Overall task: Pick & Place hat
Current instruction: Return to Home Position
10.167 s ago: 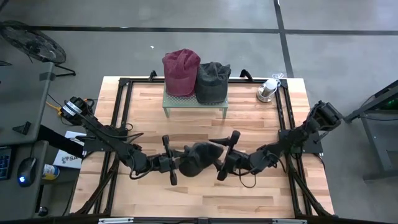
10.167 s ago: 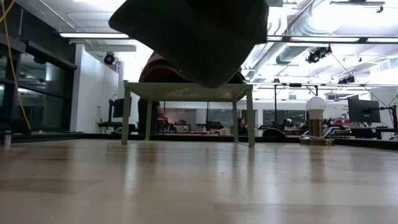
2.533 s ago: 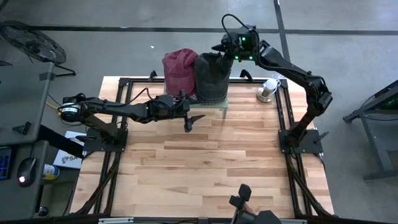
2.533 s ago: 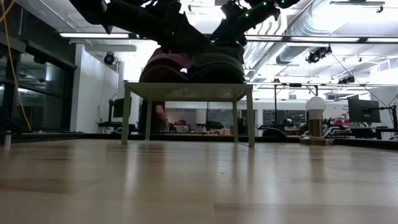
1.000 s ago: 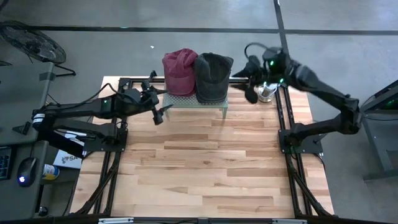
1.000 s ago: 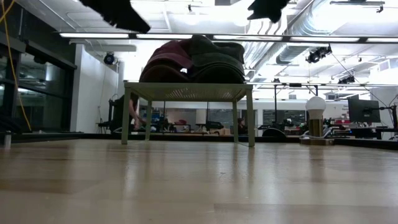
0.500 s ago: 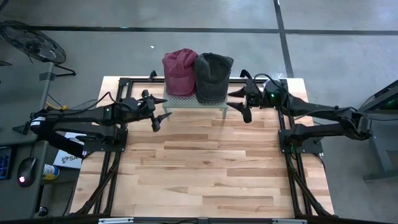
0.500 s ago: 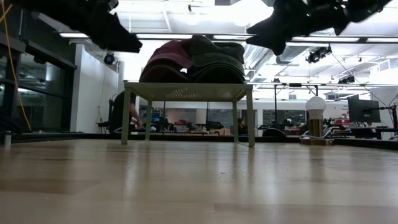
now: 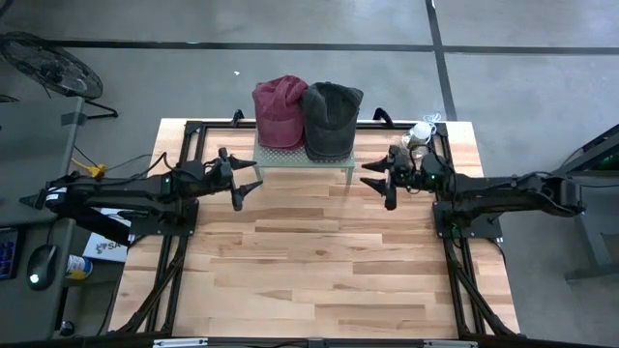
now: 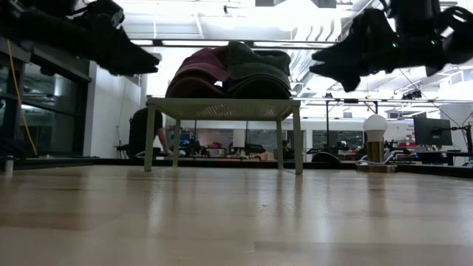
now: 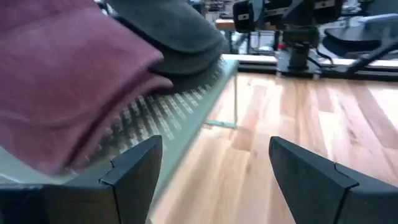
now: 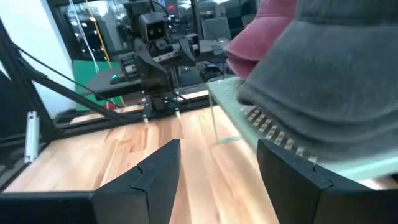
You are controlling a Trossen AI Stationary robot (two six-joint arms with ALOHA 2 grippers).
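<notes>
The dark grey hat [image 9: 331, 118] rests on its underside on a pale green mesh stand [image 9: 302, 161] at the table's far side. It presses against a red hat [image 9: 281, 111] on its left. My left gripper [image 9: 247, 184] hovers open just off the stand's left near corner, with nothing between its fingers. My right gripper [image 9: 377, 184] hovers open off the stand's right end, also empty. The left wrist view shows the red hat [image 11: 68, 81] close by. The right wrist view shows the grey hat [image 12: 336, 74] close by. In the low view both grippers hang level with the hats.
A small white-topped lamp [image 9: 418, 138] stands at the far right corner, close behind my right arm. Black frame rails [image 9: 189, 145] run along the table's edges. The wooden top [image 9: 309, 261] in front of the stand is open. A person [image 10: 144, 133] sits in the room beyond.
Both grippers have come down from above hat height and moved toward the table's far side. The right one has moved from the middle of the table to beside the stand's right end. Both have levelled out; the left one has opened and the right one has stayed open. The hats have not moved.
</notes>
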